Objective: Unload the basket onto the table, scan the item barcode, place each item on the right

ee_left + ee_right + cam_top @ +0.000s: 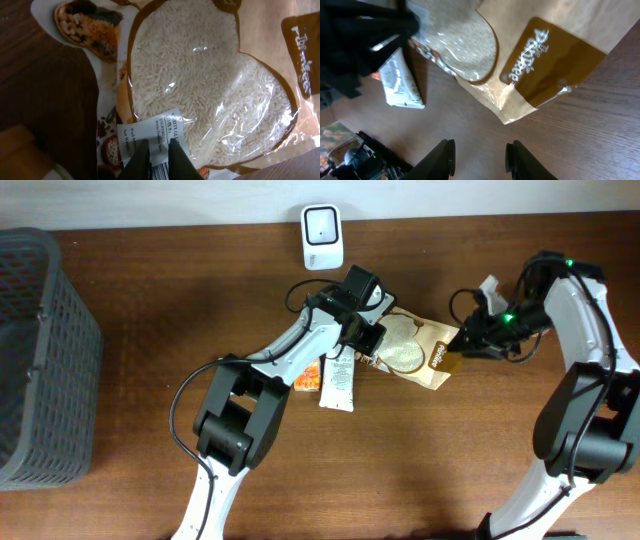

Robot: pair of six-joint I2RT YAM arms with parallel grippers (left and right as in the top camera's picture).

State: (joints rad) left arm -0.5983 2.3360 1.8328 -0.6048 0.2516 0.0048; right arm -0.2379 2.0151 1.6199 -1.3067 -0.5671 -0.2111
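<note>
From overhead, the rice bag point(415, 348) lies flat on the wooden table point(150, 280) between the two arms, below and to the right of the white scanner point(322, 235) that stands at the far edge. The left gripper point(366, 338) sits over the bag's left end and the right gripper point(463, 350) is just beside its brown right end. A white packet point(338, 380) and an orange packet point(309, 377) lie beside the left arm, and a grey basket point(40, 350) stands at the far left. In the left wrist view, the fingers point(177, 162) are drawn almost together with a thin slit between them, their tips at the bag's white label point(160, 127), with a barcode point(159, 172) just below; I cannot tell whether they pinch the film. In the right wrist view, the right gripper point(480, 157) stands parted over bare table with nothing between its fingers, and the bag's brown corner lies ahead, apart from them
</note>
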